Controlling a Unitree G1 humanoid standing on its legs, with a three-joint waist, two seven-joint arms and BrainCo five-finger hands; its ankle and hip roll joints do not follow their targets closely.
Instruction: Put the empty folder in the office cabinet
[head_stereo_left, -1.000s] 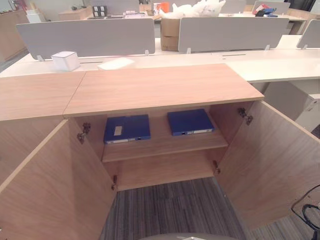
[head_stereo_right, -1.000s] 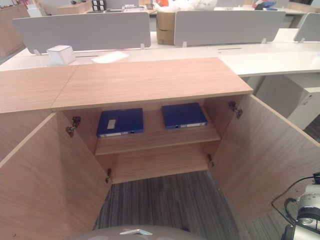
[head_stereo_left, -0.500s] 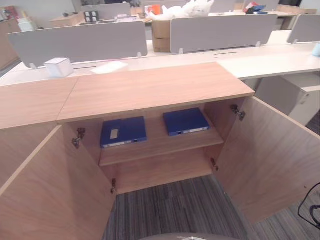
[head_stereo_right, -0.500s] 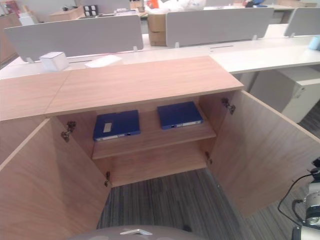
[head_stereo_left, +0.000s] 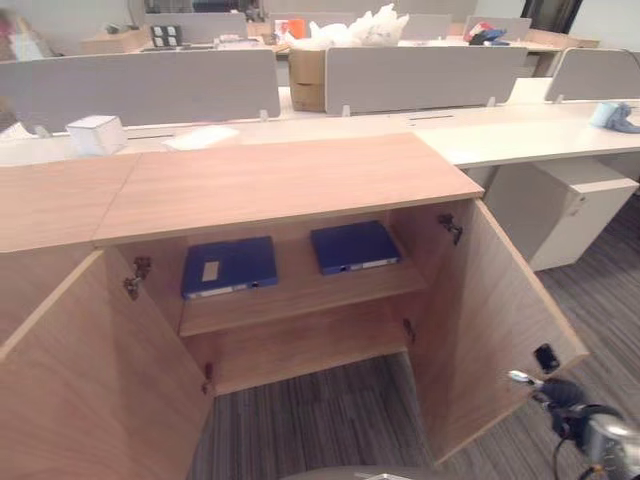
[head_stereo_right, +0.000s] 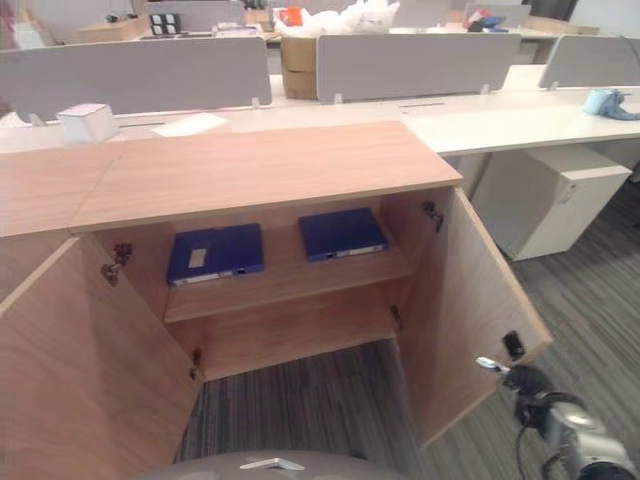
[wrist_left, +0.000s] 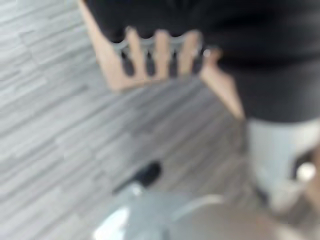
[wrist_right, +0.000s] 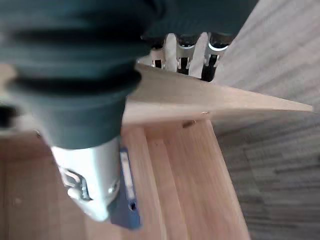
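The wooden office cabinet (head_stereo_left: 280, 180) stands with both doors open. Two blue folders lie flat on its upper shelf, one on the left (head_stereo_left: 230, 266) and one on the right (head_stereo_left: 353, 246); the lower shelf is bare. My right hand (head_stereo_left: 562, 398) is low at the free edge of the right door (head_stereo_left: 490, 310). In the right wrist view its straight fingers (wrist_right: 210, 60) lie along the door's outer face, and the thumb is on the cabinet side. It holds nothing. My left hand (wrist_left: 160, 50) hangs over the carpet with relaxed fingers, blurred.
The left door (head_stereo_left: 90, 380) swings out towards me. Behind the cabinet run white desks with grey dividers (head_stereo_left: 150, 85), a small white box (head_stereo_left: 95, 133) and a cardboard box (head_stereo_left: 305, 78). A white pedestal (head_stereo_left: 560, 210) stands at the right. Striped carpet (head_stereo_left: 320, 420) lies in front.
The camera has shifted, so the cabinet sits further left in the picture. My right hand has come into view at the right door's free edge, and that door looks swung slightly inward.
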